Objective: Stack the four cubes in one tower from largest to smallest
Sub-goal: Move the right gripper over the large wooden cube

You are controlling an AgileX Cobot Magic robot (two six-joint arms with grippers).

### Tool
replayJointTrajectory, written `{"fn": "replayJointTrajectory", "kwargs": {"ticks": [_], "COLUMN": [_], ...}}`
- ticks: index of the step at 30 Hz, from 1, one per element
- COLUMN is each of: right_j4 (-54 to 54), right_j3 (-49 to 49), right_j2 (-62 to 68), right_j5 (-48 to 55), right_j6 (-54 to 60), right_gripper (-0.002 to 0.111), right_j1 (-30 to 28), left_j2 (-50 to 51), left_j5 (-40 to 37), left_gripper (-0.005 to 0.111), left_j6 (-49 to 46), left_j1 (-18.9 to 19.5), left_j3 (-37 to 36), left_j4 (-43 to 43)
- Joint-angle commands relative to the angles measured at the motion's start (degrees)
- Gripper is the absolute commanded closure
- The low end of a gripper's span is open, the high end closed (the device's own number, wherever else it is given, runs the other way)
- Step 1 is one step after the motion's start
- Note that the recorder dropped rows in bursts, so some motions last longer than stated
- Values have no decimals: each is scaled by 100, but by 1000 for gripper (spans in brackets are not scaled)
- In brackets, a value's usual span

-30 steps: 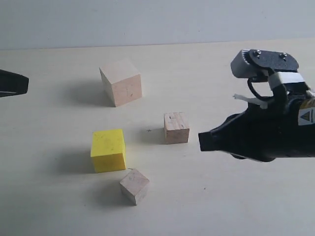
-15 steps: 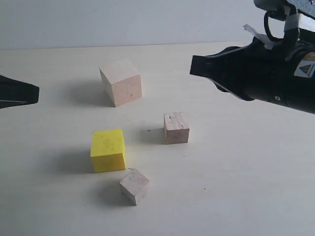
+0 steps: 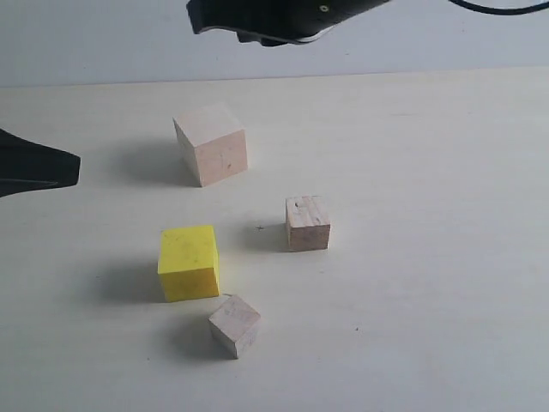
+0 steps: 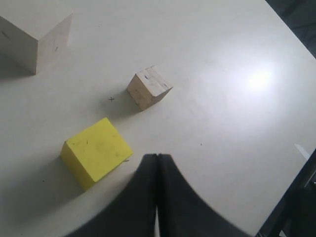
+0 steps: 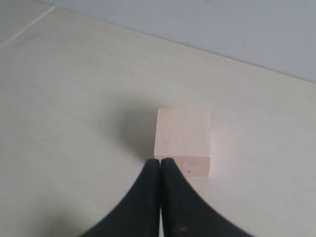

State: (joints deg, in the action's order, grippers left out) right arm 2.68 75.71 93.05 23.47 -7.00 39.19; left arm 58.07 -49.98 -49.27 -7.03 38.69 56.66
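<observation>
Four cubes stand apart on the pale table, none stacked. The large pale wood cube [image 3: 211, 143] [image 5: 183, 140] is at the back left. The yellow cube [image 3: 189, 262] [image 4: 96, 152] sits in front of it. A small pale cube [image 3: 308, 222] [image 4: 149, 87] lies to the right, the smallest cube [image 3: 234, 325] nearest the front. My right gripper [image 3: 194, 17] [image 5: 160, 161] is shut and empty, high over the back of the table above the large cube. My left gripper [image 3: 75, 168] [image 4: 157, 156] is shut and empty at the left edge, beside the yellow cube.
The pale tabletop [image 3: 429, 257] stretches to the right and front of the cubes. A grey wall [image 3: 103, 43] rises behind the table. The table's edge [image 4: 291, 168] shows in the left wrist view.
My right arm has swung up and to the left, from low at the right side to high over the back. My left gripper has crept a little to the right. The cubes stayed put.
</observation>
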Motion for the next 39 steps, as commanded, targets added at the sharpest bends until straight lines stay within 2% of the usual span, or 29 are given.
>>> {"fn": "replayJointTrajectory", "kwargs": {"ticks": [1,5,10,27,39], "right_j4": [-181,-170,36,405,-50], "right_j3": [807,1346,1949,3795,4558], "right_j2": [845,1740,2663,3946,4684], "right_j5": [208,273,650,237,-76], "right_j6": [41,121,144,156,125], "right_gripper": [108,108,108,108,108], "right_j1": [-4,-4,-4,-4,-4], "left_j2": [4,4,4,68,68], "left_j5": [39,39,101,234,213], "left_gripper": [107,107,107,107,107], "left_j6": [18,21,46,46,46], "left_j1": [-41,-41,-41,-41,-41], "left_j3": [-12,-12,-12,-12,-12], "left_j4": [-2,-417,-460,-493,-657]}}
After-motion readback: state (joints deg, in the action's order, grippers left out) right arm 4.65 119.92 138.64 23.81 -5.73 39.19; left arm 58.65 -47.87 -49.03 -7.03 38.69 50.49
